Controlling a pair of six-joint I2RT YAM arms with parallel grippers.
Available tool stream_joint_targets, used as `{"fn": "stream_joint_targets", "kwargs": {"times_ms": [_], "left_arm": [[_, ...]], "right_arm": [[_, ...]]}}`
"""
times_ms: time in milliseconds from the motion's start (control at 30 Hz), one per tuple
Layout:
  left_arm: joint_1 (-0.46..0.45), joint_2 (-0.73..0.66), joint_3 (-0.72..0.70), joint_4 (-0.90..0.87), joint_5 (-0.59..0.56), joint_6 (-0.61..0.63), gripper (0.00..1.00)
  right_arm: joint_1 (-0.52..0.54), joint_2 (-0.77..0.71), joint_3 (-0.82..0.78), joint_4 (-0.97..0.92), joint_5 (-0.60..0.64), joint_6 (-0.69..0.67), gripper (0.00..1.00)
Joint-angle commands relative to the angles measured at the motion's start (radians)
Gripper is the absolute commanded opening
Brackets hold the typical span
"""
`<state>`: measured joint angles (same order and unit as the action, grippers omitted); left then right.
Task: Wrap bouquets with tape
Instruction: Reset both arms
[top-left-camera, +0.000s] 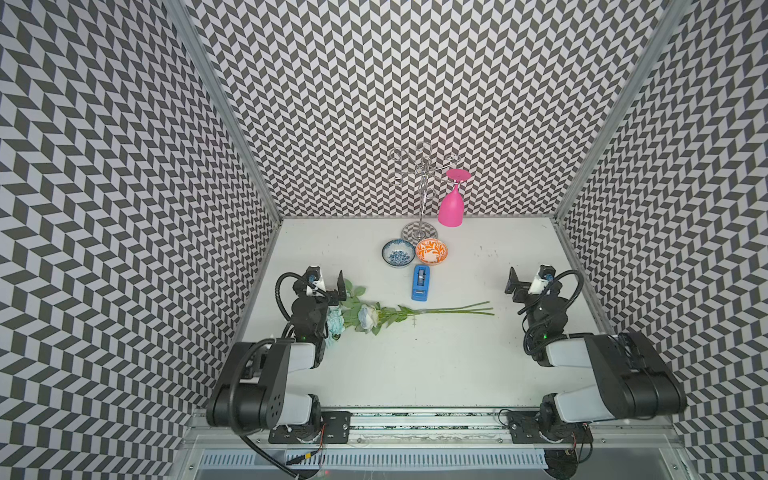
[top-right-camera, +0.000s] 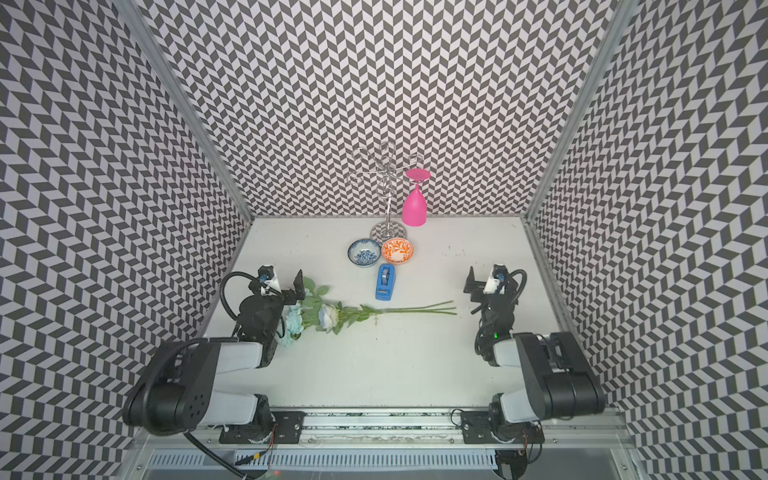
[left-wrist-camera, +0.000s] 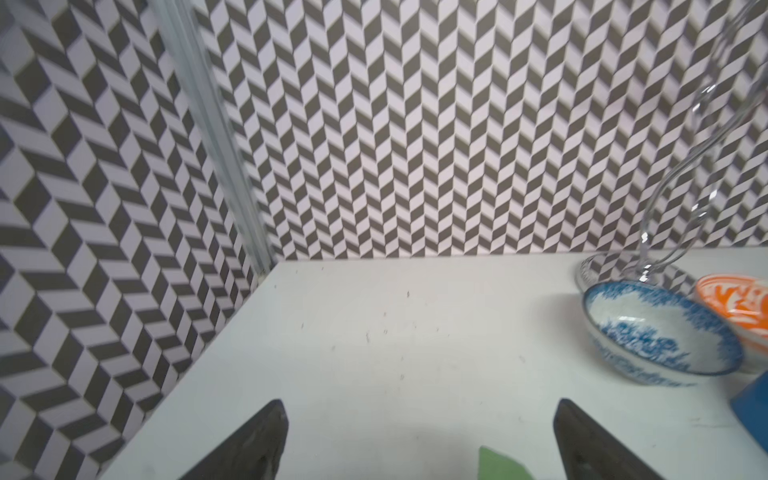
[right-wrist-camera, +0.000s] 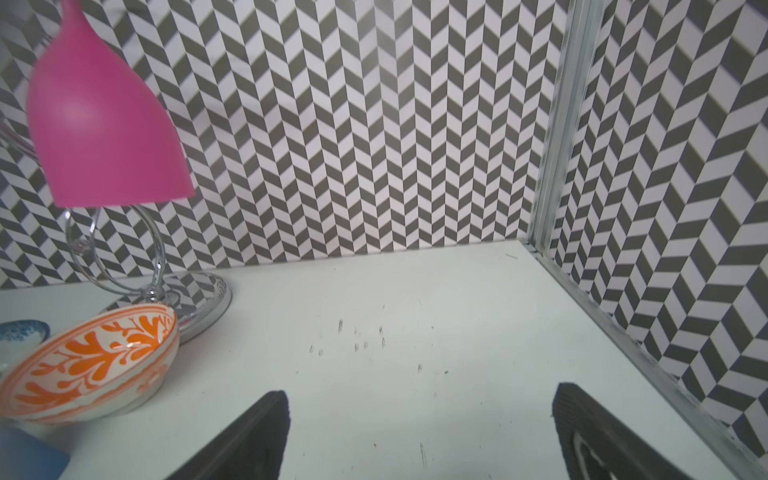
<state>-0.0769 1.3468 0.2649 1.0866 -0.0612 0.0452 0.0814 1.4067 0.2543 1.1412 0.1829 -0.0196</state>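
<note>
Tape (top-left-camera: 421, 282): stood on the counter (top-left-camera: 415, 365).
Bouquets (top-left-camera: 390, 312): laid flat just beside the tape, on the robot's side, not held.
Left tool (left-wrist-camera: 417, 405): spread wide and empty, left of the tape, by the blooms.
Right tool (right-wrist-camera: 419, 390): spread wide and empty, well right of the tape.

Tabletop layout.
On table (top-left-camera: 415, 374): bouquet (top-left-camera: 374, 316) lying crosswise, blooms left, stems right; tape dispenser (top-left-camera: 421, 283) just behind stems; bowl (top-left-camera: 398, 253) and second bowl (top-left-camera: 431, 251) behind it, seemingly touching; rack (top-left-camera: 419, 230) behind them, glass (top-left-camera: 451, 208) hanging rightward.
</note>
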Motion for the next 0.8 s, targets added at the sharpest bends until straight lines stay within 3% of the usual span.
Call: {"fn": "stream_joint_targets", "kwargs": {"times_ms": [0,67,133,167,233,333,433,500,567,767], "left_arm": [[-0.013,-0.015,0.037,-0.090,-0.047,0.019,0.99],[0.013,0.088,-0.011,0.060,-0.067,-0.018,0.99],[0.035,0.238,-0.080,0.361,-0.064,-0.031,1.00],[0.038,0.251,-0.099,0.426,-0.066,-0.029,0.99],[0.046,0.169,-0.038,0.157,-0.044,-0.058,1.00],[0.059,0.218,-0.035,0.238,-0.012,-0.043,0.99],[0.054,0.212,-0.006,0.169,-0.026,-0.044,0.99],[0.048,0.209,-0.035,0.221,-0.041,-0.042,0.99],[0.047,0.213,-0.004,0.163,-0.053,-0.046,0.99],[0.052,0.208,-0.011,0.172,-0.041,-0.048,0.99]], "right_arm": [[0.007,-0.039,0.041,-0.088,-0.038,-0.023,0.99],[0.007,-0.017,0.005,-0.013,-0.011,-0.011,0.99],[0.007,0.050,-0.051,0.121,0.015,0.003,0.99],[0.007,0.096,-0.078,0.206,0.027,0.015,0.99],[0.008,0.189,-0.080,0.350,0.065,0.012,0.99],[-0.002,0.117,0.015,0.061,0.053,0.033,0.99],[-0.005,0.172,-0.055,0.274,0.051,0.026,0.99],[-0.006,0.142,-0.014,0.157,0.053,0.036,0.99],[-0.005,0.126,0.010,0.091,0.050,0.036,0.99],[-0.005,0.168,-0.024,0.250,0.052,0.029,0.99]]}}
